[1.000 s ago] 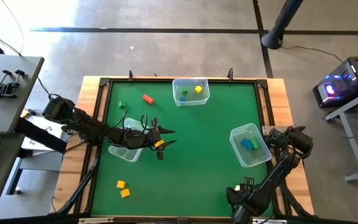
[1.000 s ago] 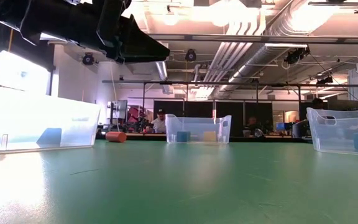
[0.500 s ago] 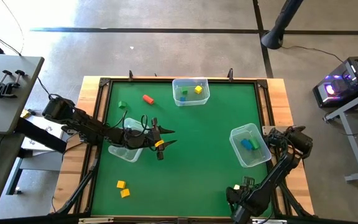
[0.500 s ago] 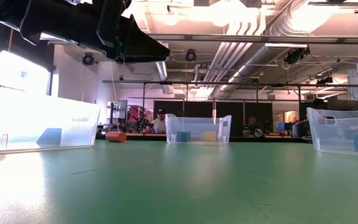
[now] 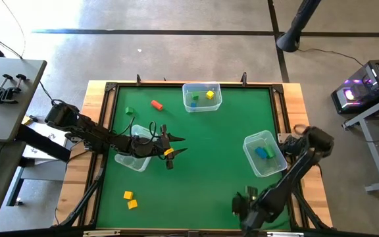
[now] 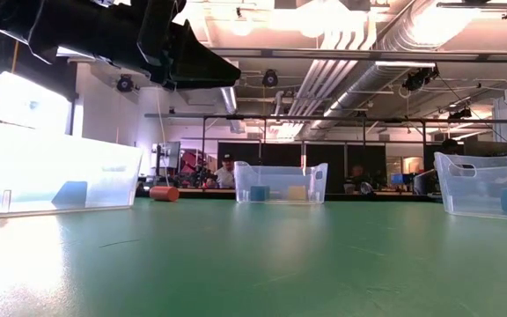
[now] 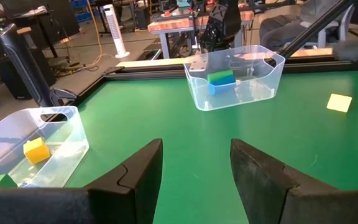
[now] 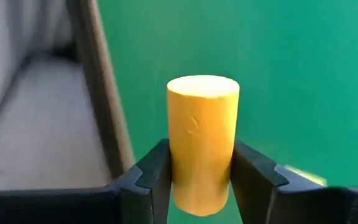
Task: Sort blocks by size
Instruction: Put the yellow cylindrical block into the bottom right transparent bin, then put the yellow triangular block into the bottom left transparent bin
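My right gripper (image 5: 245,201) hovers near the table's near edge, right of centre, shut on a yellow cylinder block (image 8: 202,140). My left gripper (image 5: 176,146) waits open over the mat's left half, next to the left bin (image 5: 131,158), with nothing between its fingers (image 7: 194,149). Loose blocks lie on the green mat: a green one (image 5: 129,110) and a red-orange one (image 5: 156,104) at the far left, two yellow ones (image 5: 129,199) at the near left, and a pale yellow one (image 7: 339,102) near the right arm. My right gripper pinches the yellow cylinder between its two fingers, on opposite curved sides (image 8: 174,168) near one end. The fingers point steeply down. The cylinder's other end (image 8: 202,86) sticks out past the fingertips, with the mat beyond it.
Three clear bins stand on the mat: the far one (image 5: 201,96) holds green, blue and yellow blocks, the right one (image 5: 264,153) holds a blue and a green block, and the left one sits under my left arm. A wooden frame (image 5: 101,131) rims the table.
My right gripper has risen and shifted a little toward the table's left along the near edge, and its forearm has swung and tipped more steeply down.
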`<state>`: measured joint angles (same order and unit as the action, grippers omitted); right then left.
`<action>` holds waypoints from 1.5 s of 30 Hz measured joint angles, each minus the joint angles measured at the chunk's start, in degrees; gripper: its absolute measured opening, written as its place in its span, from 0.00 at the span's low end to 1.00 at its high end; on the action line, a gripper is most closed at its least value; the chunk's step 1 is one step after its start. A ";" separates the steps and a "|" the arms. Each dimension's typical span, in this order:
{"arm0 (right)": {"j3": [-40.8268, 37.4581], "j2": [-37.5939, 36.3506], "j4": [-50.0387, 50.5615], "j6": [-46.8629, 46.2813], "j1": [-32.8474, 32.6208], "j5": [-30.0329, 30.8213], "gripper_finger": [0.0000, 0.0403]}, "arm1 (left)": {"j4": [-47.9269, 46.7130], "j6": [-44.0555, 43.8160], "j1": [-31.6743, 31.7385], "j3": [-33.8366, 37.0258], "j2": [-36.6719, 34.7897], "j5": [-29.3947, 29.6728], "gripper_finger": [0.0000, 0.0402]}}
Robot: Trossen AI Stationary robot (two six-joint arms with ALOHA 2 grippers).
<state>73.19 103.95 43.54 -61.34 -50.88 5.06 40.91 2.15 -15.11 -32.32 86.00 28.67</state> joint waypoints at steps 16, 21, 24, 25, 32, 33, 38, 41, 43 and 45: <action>-3.88 -25.40 43.32 -24.48 8.28 14.38 0.31 | -0.28 -0.50 0.00 0.00 0.00 -2.18 0.43; -17.95 -34.14 40.58 -23.72 13.83 2.11 0.31 | -0.38 -1.03 -0.02 0.00 0.02 -2.19 0.43; -26.13 -39.47 33.40 -22.89 17.39 0.20 0.31 | -0.52 -1.03 0.00 0.00 0.02 -2.19 0.43; -28.55 -41.10 30.07 -22.15 18.66 -0.62 0.31 | -0.52 -1.03 0.00 0.00 0.02 -2.19 0.43; -35.52 -45.39 19.90 -15.99 25.27 -5.70 0.31 | -0.46 -1.13 0.09 0.00 0.02 -2.19 0.43; -35.54 -45.32 19.93 -15.70 25.87 -5.72 0.32 | -0.42 -1.47 0.09 0.00 0.02 -2.19 0.43; -35.55 -44.86 20.01 -14.38 28.13 -6.85 0.40 | -0.49 -2.98 0.02 0.00 0.02 -2.19 0.43; -35.55 -44.23 19.97 -13.17 29.09 -7.65 0.41 | -0.68 -4.00 -0.27 0.00 0.02 -2.16 0.43; -35.54 -43.53 19.94 -11.94 29.52 -8.31 0.41 | -0.74 -4.43 -0.66 0.00 0.02 -2.16 0.43; -35.56 -42.92 20.05 -9.31 29.88 -9.34 0.42 | -0.72 -4.67 -1.12 0.00 0.02 -2.16 0.43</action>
<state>37.63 61.04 63.59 -70.65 -21.00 -4.28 40.19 -2.51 -16.23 -32.32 86.02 26.50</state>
